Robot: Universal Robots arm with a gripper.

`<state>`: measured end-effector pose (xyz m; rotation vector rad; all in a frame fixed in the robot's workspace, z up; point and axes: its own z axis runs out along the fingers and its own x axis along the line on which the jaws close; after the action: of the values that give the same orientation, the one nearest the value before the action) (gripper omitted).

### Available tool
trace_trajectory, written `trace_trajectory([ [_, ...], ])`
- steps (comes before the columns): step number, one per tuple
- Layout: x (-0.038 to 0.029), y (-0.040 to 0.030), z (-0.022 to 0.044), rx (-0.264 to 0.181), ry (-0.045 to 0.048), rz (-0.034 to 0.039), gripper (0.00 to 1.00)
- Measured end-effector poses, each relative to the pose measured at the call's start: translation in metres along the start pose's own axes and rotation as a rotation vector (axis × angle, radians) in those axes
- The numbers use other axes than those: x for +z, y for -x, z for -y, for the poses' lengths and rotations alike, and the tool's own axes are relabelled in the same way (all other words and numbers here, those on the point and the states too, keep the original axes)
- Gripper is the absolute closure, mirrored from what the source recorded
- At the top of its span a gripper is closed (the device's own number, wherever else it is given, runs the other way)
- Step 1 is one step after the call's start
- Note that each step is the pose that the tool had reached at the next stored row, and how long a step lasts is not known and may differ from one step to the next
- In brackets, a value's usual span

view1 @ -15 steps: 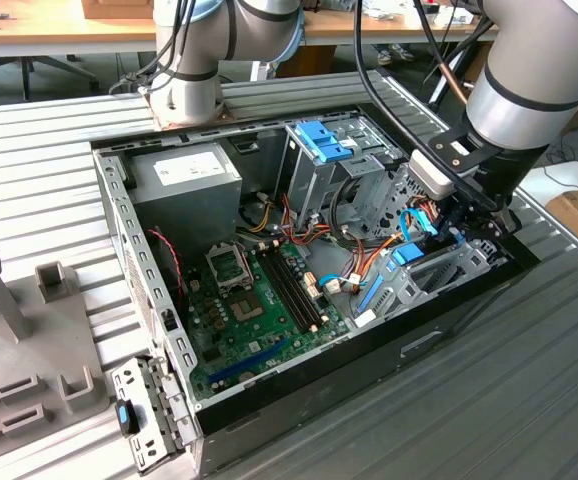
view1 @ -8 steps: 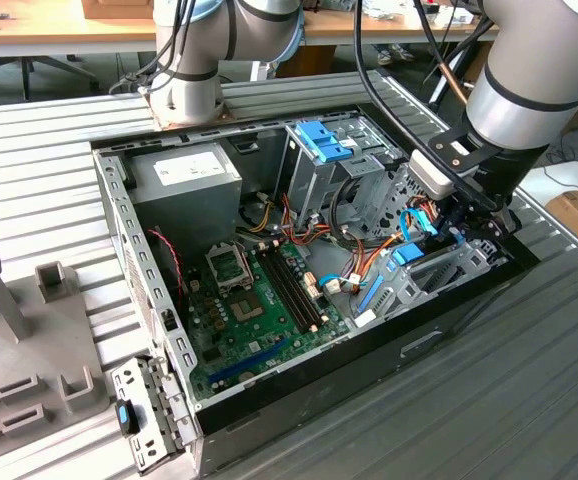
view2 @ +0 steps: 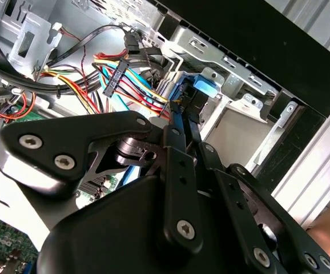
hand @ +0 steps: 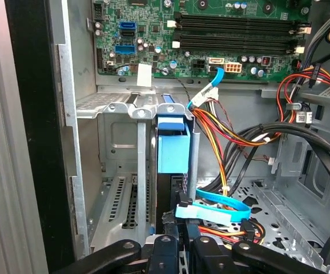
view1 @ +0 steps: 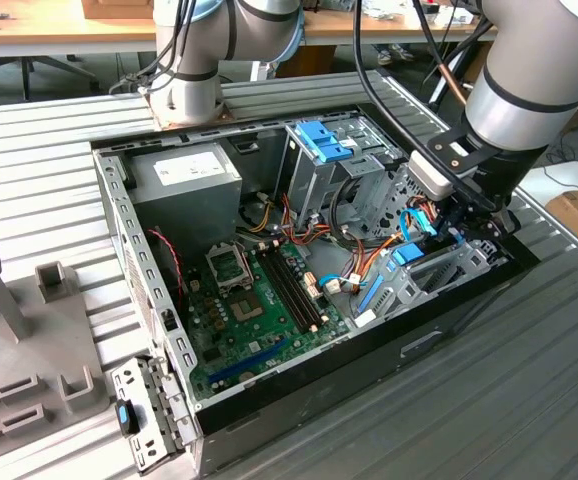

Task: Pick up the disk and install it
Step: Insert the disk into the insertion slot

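— Checking the gripper (view2: 189,123): how do its fingers stand?
— Narrow. In the second wrist view the two black fingers (view2: 176,154) run side by side and close on the near edge of the disk (view2: 204,90) (hand: 172,145).
— Location of the disk?
— On edge in a slot of the metal drive cage (hand: 122,108). In the first wrist view its blue plastic end shows between two upright cage walls.
— Position of the cage?
— At the corner of the open computer case (view1: 119,230) toward the exterior view's right, beneath the arm's wrist. The motherboard (view1: 259,300) lies just beside it. The grey power-supply box (view1: 184,175) and the blue latch (view1: 324,140) sit farther back in the case.
— Cabling?
— A blue flat cable (hand: 222,202) loops near the disk and the fingers. Whether it touches either cannot be told.
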<state>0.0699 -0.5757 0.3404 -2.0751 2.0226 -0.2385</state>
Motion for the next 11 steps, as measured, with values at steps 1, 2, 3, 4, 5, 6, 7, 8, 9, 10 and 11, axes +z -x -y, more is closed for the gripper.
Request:
trace_trajectory([
  [1,0.0001,0.0,0.0,0.0,0.0,0.0001,0.83],
  [2,0.0002,0.0,0.0,0.0,0.0,0.0003,0.83],
  [3,0.0006,0.0,-0.0002,0.0,-0.0001,0.0005,0.83],
  [4,0.0007,0.0,-0.0002,0.0,-0.0001,0.0005,0.83],
  [5,0.0007,0.0,-0.0002,0.0,-0.0001,0.0005,0.83],
  [6,0.0007,0.0,-0.0002,0.0,0.0,0.0004,0.83],
  [7,0.0007,0.0,-0.0002,0.0,-0.0001,0.0005,0.83],
  [8,0.0007,0.0,-0.0002,0.0,-0.0001,0.0005,0.83],
  [9,0.0007,0.0,-0.0002,0.0,-0.0001,0.0005,0.83],
  [10,0.0008,-0.0001,-0.0003,0.0,0.0,0.0004,0.83],
  [11,0.0012,-0.0001,-0.0005,0.0,0.0,0.0006,0.83],
])
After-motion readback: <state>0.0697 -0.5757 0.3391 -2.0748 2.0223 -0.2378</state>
